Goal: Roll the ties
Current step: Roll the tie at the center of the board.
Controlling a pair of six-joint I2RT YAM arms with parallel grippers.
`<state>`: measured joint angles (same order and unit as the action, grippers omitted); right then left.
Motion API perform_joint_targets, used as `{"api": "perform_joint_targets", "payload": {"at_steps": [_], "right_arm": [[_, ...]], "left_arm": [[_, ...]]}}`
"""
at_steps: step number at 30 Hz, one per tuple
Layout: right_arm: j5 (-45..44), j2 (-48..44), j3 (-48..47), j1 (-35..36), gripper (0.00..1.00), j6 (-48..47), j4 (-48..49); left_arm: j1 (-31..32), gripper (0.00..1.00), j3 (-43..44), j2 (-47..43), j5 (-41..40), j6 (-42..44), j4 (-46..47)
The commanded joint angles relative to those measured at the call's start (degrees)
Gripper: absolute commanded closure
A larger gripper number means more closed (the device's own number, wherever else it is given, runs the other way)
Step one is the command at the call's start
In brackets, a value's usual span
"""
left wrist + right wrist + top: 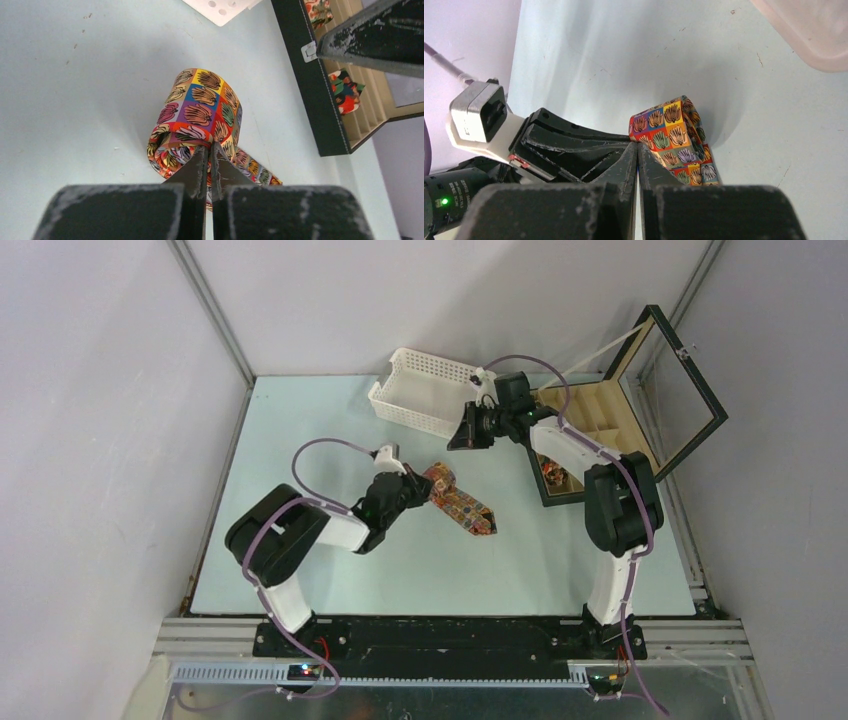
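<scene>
The left fingers (195, 167) are pressed close together. They seem to pinch the edge of the tie (200, 107) right where it curls up. The curl is fat and loose, with a gap in the middle, so it is not a snug roll yet. It stands on its side near the middle of the bench (75, 100). The rest of the tie lies flat, running off toward the near right.

The right fingers (624, 167) are pressed together too, with nothing between them. They hang above the bench, just beside the white basket (410, 412) and apart from the tie.

Farther out on the right, the black box (312, 90) sits open. A rolled tie (344, 91) is tucked into one of its slots.

I think the job right now is rolling this tie along its flat part. To do it well, the left fingers should hold the pinch firm and turn slowly. The edges of the cloth need to stay lined up so the roll comes out straight. The right fingers could come over and press the flat part down so it does not slide. The cloth looks smooth — if the pinch slips, the curl may spring open.
</scene>
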<state>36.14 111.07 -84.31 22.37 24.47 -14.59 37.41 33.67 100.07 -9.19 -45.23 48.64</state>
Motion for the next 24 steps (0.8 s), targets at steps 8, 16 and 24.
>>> {"api": "perform_joint_targets", "payload": {"at_steps": [8, 16, 24], "right_arm": [[1.2, -0.5, -0.5, 0.2, 0.96, 0.3, 2.1], [1.2, -0.3, -0.6, 0.2, 0.97, 0.3, 1.8], [-1.3, 0.6, -1.2, 0.1, 0.97, -0.2, -0.6]], "left_arm": [[6.4, 1.0, 1.8, -1.9, -6.4, 16.6, -1.8], [10.0, 1.0, 2.9, -1.1, -9.7, 21.8, -3.7], [13.4, 1.0, 4.6, -1.2, -13.5, 26.9, -6.4]]}}
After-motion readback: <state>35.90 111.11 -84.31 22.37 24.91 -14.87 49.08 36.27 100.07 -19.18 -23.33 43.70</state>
